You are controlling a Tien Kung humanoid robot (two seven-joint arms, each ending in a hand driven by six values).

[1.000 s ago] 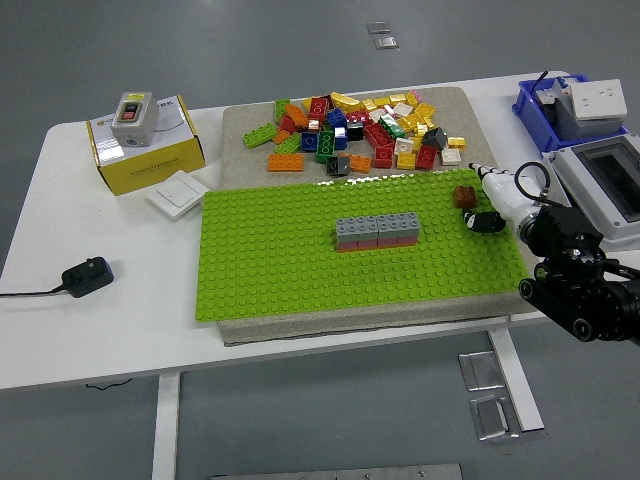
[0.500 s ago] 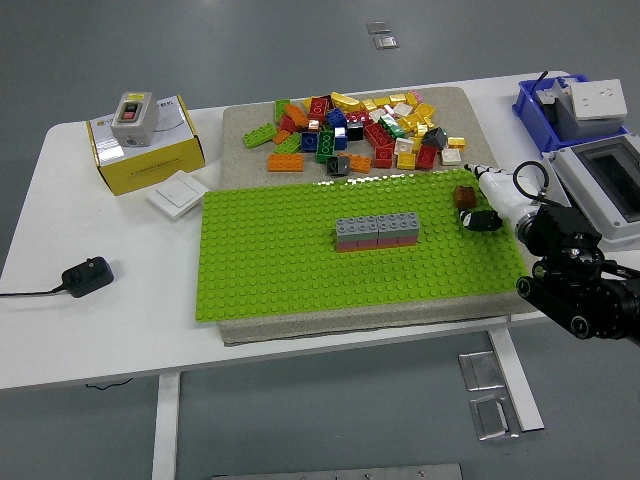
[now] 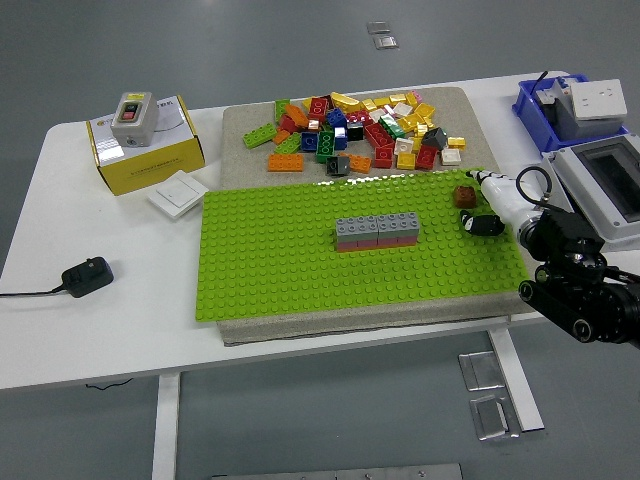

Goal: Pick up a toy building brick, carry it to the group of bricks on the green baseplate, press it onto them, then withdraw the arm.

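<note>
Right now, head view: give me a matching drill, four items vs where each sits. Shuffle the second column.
Items:
1. brown brick
2. grey brick stack
3. yellow box
4. black plug

Places:
A. middle of the green baseplate
B. bare table, near the left edge
C. far left of the table, behind the white switch plate
D. at the fingertips of the right hand, over the baseplate's right end

Pairs: 1-D, 2-A, 3-C, 4-B
</note>
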